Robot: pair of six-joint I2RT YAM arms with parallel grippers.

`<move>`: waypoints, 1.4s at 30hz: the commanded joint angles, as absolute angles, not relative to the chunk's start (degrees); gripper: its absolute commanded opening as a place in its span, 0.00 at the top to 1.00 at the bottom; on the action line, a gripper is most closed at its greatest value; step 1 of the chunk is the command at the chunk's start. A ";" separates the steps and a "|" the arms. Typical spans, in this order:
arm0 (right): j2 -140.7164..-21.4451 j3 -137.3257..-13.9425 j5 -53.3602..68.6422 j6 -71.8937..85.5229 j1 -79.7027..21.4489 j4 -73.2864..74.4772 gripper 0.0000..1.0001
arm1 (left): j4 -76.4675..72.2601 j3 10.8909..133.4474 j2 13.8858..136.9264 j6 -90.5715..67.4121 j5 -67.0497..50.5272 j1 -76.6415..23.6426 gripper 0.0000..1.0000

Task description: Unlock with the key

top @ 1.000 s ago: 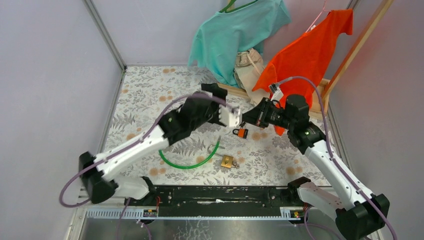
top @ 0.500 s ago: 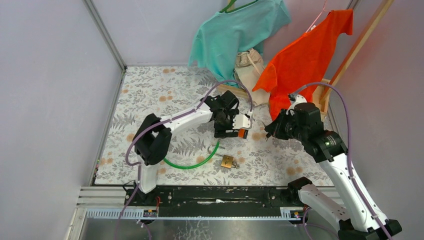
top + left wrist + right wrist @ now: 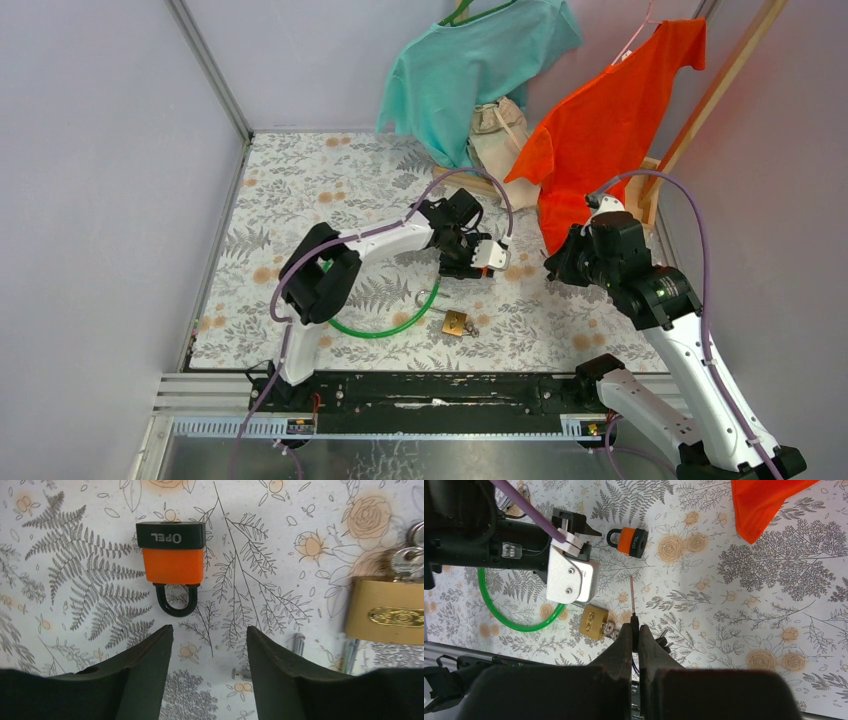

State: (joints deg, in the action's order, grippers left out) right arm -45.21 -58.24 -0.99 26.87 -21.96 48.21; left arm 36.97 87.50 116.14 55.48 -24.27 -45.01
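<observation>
While spread short of the orange padlock, left fingers; right fingers pressed together, well apart.

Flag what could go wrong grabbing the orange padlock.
The orange padlock sits off-centre from the gap between the left fingers; closing may catch only its shackle or shove it. The brass padlock with keys lies close by and could get bumped. The thin piece pinched in the right fingers, likely the key, could slip.

Bright, even, diffuse light from overhead; shadows are soft and faint. In the left wrist view, the brass padlock at the right edge is slightly blurred.
</observation>
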 commanded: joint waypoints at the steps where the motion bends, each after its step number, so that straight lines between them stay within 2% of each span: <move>1: -45.39 -58.53 -3.01 26.54 -21.79 47.91 1.00 | 32.54 86.50 117.95 59.55 -25.85 -45.79 0.41; 5: -45.79 -58.60 -3.08 26.37 -21.78 47.95 1.00 | 30.71 86.23 118.78 60.24 -25.46 -46.22 0.50; 15: -46.14 -57.33 -2.12 26.18 -21.73 47.18 1.00 | 28.57 86.27 120.32 61.60 -23.66 -46.88 0.56; 22: -46.60 -57.81 -2.40 25.34 -21.73 47.65 1.00 | 27.31 85.48 121.81 62.27 -21.42 -47.24 0.66; 24: -46.63 -58.00 -2.42 25.16 -21.73 47.90 1.00 | 26.90 85.27 121.85 62.40 -20.29 -47.20 0.75; 27: -46.79 -58.12 -2.20 24.88 -21.75 47.94 1.00 | 25.81 84.30 121.21 62.16 -18.39 -47.26 0.98; 28: -46.95 -58.25 -2.12 24.83 -21.79 47.98 1.00 | 25.76 84.10 120.75 61.95 -17.54 -47.33 1.00; 35: -47.45 -59.57 -1.95 23.33 -21.75 47.84 1.00 | 31.66 82.65 112.72 59.57 -15.71 -47.63 1.00; 42: -47.89 -59.43 -0.04 22.56 -21.79 46.16 1.00 | 46.49 85.50 104.19 52.64 -24.75 -46.19 1.00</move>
State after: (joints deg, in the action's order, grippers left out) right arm -47.77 -57.28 -1.02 23.99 -21.96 48.16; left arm 37.28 82.67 110.08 57.82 -18.26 -47.29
